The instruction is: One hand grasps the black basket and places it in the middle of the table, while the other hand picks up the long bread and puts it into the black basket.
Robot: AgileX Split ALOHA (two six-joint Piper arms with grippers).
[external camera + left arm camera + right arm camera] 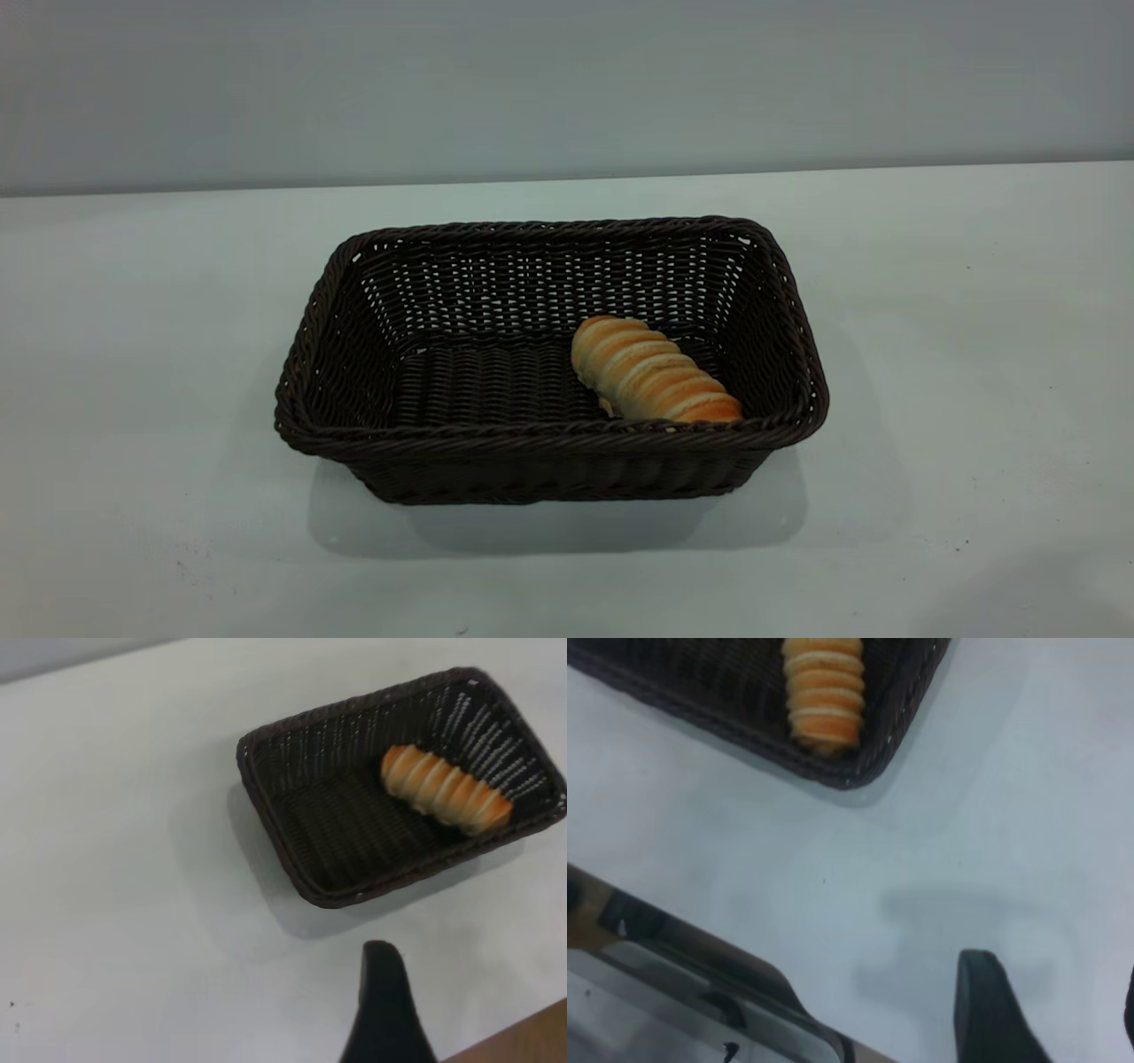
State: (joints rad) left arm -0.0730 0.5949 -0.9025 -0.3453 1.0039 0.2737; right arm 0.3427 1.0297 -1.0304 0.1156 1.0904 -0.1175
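Observation:
The black basket [549, 443] stands in the middle of the table [957, 354]. The long bread [651, 372] lies inside it on the floor, at its right end, slanting toward the front right corner. Neither gripper shows in the exterior view. In the left wrist view the basket [301, 846] and the bread [443, 790] lie well ahead of my left gripper [483, 992], which shows only one black finger [383, 1001], held over bare table. My right gripper [1059, 1001] is open and empty over bare table, apart from the basket's corner [859, 771] and the bread [824, 691].
A brown table edge [532, 1036] shows close behind the left gripper. A dark and metal frame [700, 992] lies along the table's edge near the right gripper. A plain grey wall [567, 80] stands behind the table.

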